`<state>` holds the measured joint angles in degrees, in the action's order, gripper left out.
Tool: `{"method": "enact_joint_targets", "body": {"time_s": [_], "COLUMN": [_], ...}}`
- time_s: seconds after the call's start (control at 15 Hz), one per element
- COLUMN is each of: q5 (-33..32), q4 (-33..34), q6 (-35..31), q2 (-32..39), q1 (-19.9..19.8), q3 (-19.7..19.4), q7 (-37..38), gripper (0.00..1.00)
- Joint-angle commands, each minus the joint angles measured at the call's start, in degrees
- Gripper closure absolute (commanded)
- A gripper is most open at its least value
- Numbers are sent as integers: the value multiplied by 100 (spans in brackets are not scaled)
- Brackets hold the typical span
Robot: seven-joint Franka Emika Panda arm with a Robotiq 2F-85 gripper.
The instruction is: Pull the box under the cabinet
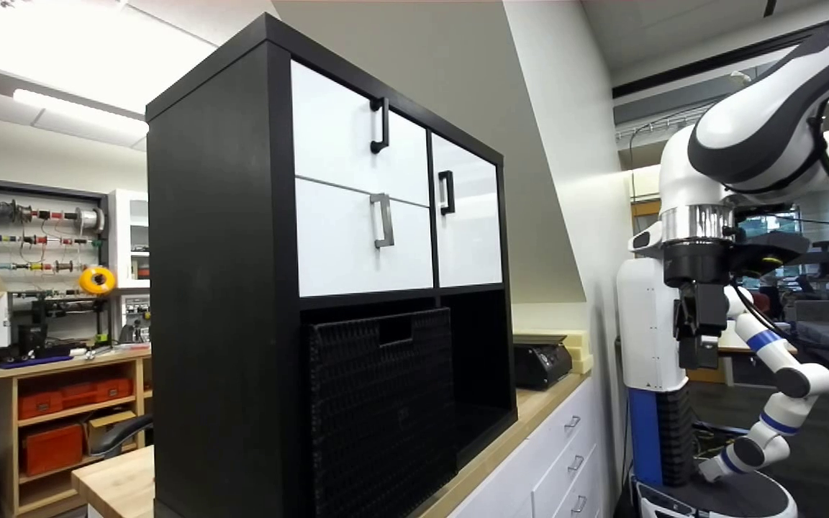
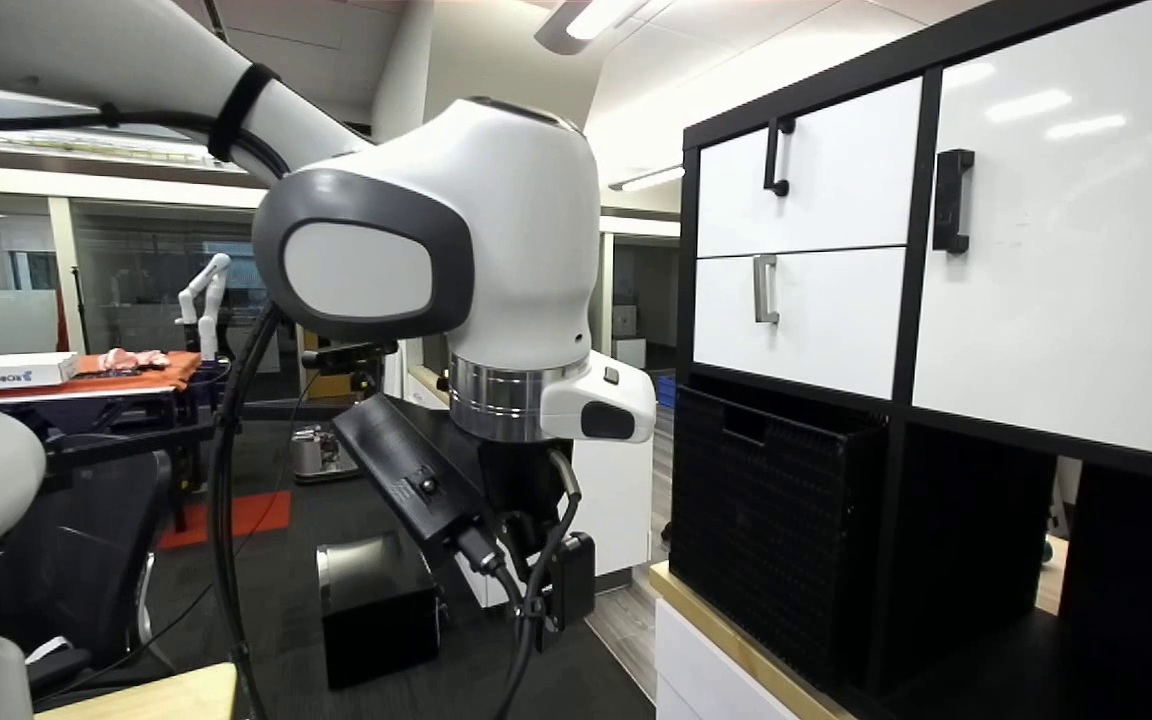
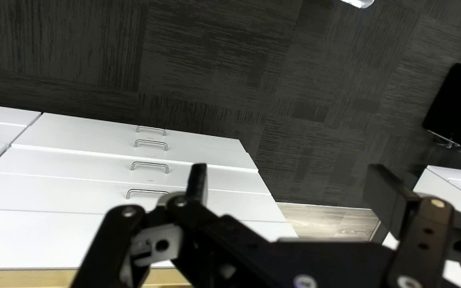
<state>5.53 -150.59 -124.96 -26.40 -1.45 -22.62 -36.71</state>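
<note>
Open air separates the black two-fingered gripper (image 3: 289,182) from the tall black white-fronted cabinet (image 1: 216,280), but that large ribbed black box (image 1: 384,406) blocks the lower-left compartment (image 1: 368,299), leaving a slim gap above.

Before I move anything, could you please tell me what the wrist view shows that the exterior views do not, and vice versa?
Only the wrist view shows the gripper plainly open, with a wide gap, and four silver handles in one column.

Only the exterior views show the box, below the two stacked white drawer fronts of the black cabinet, as well as the robot's arm.

Both share white drawers and dark floor; the gripper also appears in an exterior view, where its opening is hard to judge.
</note>
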Motion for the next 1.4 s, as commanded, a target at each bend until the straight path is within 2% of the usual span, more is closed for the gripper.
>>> {"method": "enact_joint_targets", "body": {"time_s": [0.0, 0.6, 0.93, 1.33], "q5": [323, 1086, 1198, 1327], "q4": [250, 1174, 1785, 2217], "q6": [-371, -1328, -1639, -2300], "q2": [556, 1748, 2311, 2568], "q1": [107, 425, 347, 277], "q3": [225, 862, 1240, 1586], "q7": [-250, -855, -1446, -2385], "gripper": [0, 0, 0, 0]}}
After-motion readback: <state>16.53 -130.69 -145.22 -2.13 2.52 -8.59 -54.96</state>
